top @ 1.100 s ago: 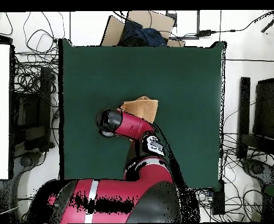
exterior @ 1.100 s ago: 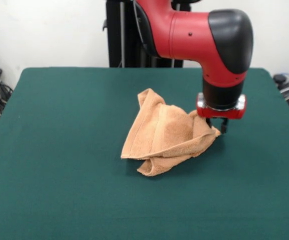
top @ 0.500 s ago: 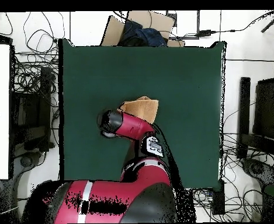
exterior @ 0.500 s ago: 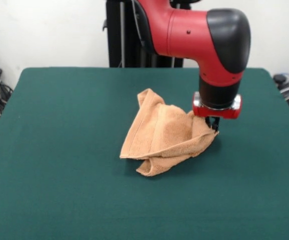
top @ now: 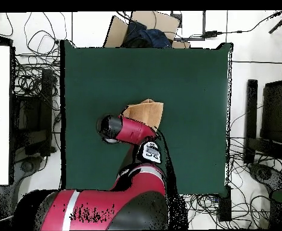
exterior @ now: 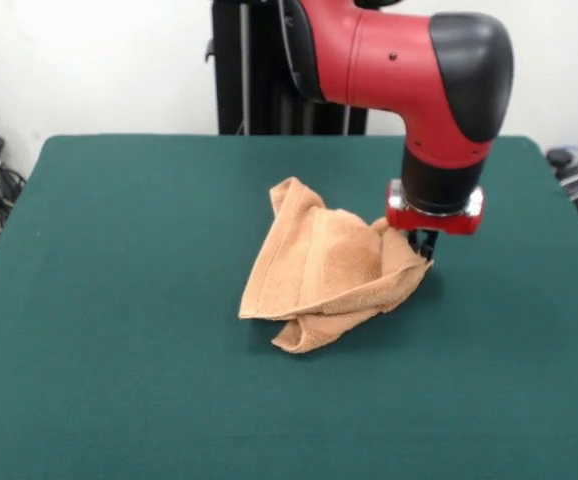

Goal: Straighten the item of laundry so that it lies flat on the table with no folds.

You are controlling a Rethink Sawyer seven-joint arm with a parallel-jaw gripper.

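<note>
Towel bunched, flattening barely begun

Towel [exterior: 327, 275] sits near the middle of the green counter [exterior: 119, 380], somewhat toward the side where the arm comes down, and it is far from flat. In the front view it forms a crumpled, roughly triangular heap: one corner stands up as a peak at the far side, a thick folded edge runs along the near side, and a tuck curls under at the lower front. Several layers clearly overlap. In the overhead view only a small peach patch [top: 147, 110] shows beyond the arm, which covers the rest.

The gripper [exterior: 421, 244] is down at the towel's right-hand corner in the front view, just below the red wrist ring. That corner rises toward the dark fingers [exterior: 425, 243] and seems to be pinched there, so my reading is that they are clenched on the cloth; the contact itself is partly hidden by the wrist and the fabric, so this is a judgement.

As for progress, nothing that counts as finished is visible. One corner looks taken in hand, which suggests a pull outward to open the heap. Still left: drawing that corner away, unfolding the doubled near edge, laying down the raised peak, and smoothing the cloth into a single layer on the counter.
</note>
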